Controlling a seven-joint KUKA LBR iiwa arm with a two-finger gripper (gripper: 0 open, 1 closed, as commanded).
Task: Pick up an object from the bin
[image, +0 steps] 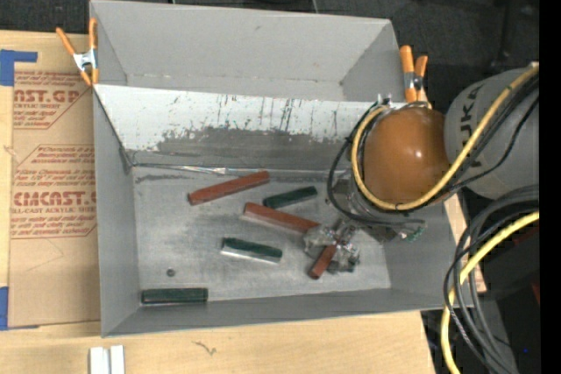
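Orange wrist cover tops the claw, whose state I cannot tell, down at a short red stick in the bin, front right: probably light, stiff, slick; grip mid-length.

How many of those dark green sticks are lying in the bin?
3. One green stick lies mid-bin, a second just below-left of it, a third in the bin's lower-left corner. The arm may hide others.
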